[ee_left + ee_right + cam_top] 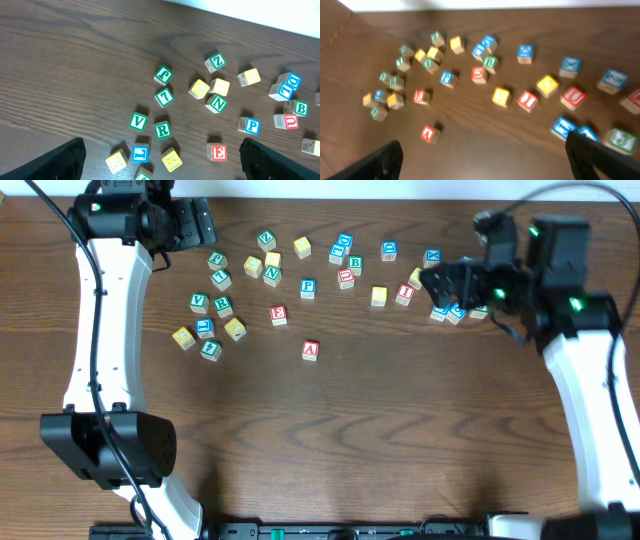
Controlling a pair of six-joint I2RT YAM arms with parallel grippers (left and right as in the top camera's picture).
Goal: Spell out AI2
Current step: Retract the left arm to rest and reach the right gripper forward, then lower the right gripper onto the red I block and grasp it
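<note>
A red A block (310, 350) lies alone on the wooden table, in front of the scattered letter blocks; it also shows in the right wrist view (428, 133). A red I block (404, 294) lies at the right of the scatter (527, 100). I cannot tell which block bears a 2. My left gripper (200, 225) is open and empty, high over the back left, above the green and yellow blocks (162, 160). My right gripper (440, 280) is open and empty, just right of the I block (485, 160).
Several letter blocks lie across the back half of the table: green V (138, 121), R (162, 130), N (218, 103), blue P (308, 286), red E (278, 314), a red block (346, 277). Blue blocks (564, 127) lie under my right gripper.
</note>
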